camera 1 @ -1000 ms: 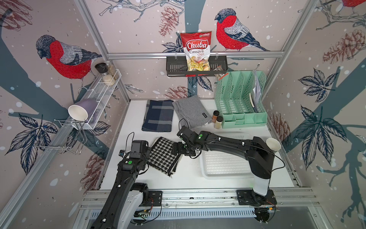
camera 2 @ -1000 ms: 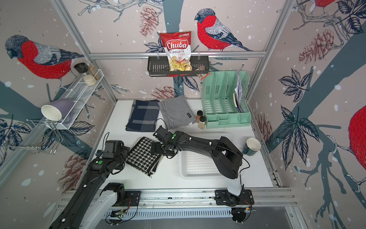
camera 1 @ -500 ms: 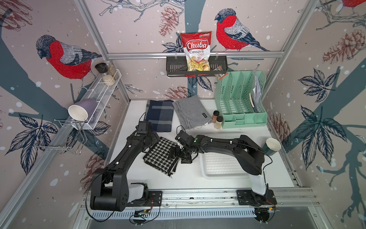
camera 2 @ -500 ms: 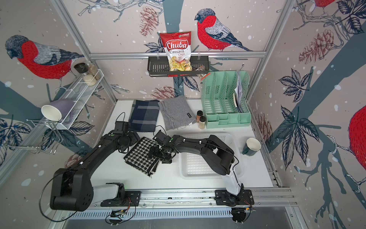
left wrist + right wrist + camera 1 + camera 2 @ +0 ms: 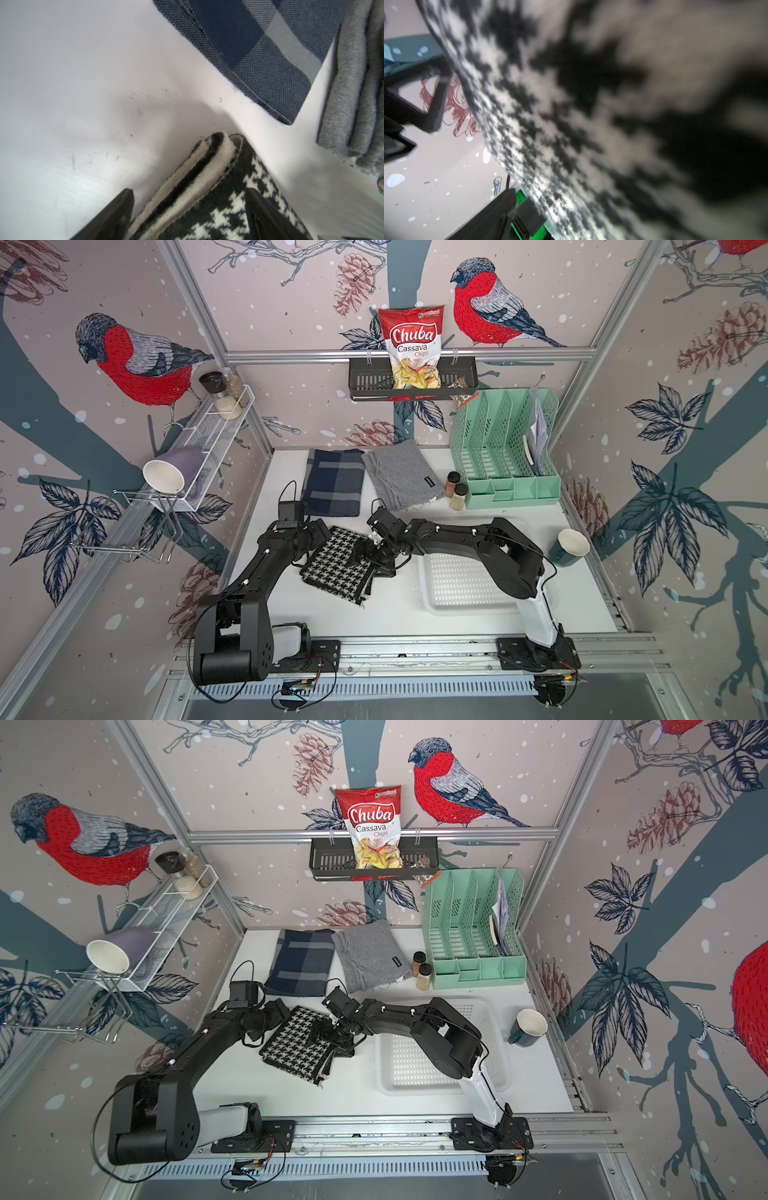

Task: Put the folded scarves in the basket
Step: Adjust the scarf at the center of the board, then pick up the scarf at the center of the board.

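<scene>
Black-and-white houndstooth folded scarf [image 5: 338,568] lies on white table [image 5: 395,614] beside shallow white perforated plastic basket [image 5: 457,589], outside it. Left gripper [image 5: 189,192] straddles one corner, fingers wide. Right gripper [image 5: 368,560] stands wide at opposite edge. Right arm [image 5: 457,535] overhangs basket.

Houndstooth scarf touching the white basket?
Apart. In both top views a strip of bare white table separates the houndstooth scarf from the basket rim.

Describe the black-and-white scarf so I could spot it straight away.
Start at the white table and find the shallow white basket on it. Right beside the basket, on the left arm's side, lies the folded houndstooth scarf. Unlike the navy checked scarf and the plain grey scarf further back, it has a small black-and-white houndstooth pattern.
</scene>
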Available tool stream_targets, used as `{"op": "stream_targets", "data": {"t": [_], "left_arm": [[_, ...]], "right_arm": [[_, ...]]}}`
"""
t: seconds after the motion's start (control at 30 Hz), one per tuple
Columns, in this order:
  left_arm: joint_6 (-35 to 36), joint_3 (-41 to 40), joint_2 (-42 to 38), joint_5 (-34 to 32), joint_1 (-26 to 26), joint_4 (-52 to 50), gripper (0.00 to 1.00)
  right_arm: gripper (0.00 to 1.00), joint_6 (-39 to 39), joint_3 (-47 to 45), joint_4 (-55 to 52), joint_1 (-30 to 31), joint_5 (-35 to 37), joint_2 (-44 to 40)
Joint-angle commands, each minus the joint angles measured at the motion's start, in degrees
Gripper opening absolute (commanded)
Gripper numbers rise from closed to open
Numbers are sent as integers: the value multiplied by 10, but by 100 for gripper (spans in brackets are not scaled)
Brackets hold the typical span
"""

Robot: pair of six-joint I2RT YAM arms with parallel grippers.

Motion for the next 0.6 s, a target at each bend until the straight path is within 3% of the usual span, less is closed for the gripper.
{"op": "stream_targets", "data": {"t": [0.0, 0.27, 0.43, 0.57], "left_arm": [[2, -4, -7, -6, 8, 9, 87], [-56, -27, -44, -13, 15, 7, 84], [-66, -45, -58, -17, 17, -1, 83], [-73, -67, -51, 8, 21, 19, 77]], "right_arm": [[94, -31, 18, -16, -18, 24, 12], [90, -110, 129, -82, -67, 6, 76], [88, -137, 124, -101, -77, 18, 77], [86, -143, 106, -99, -67, 30, 67]]}}
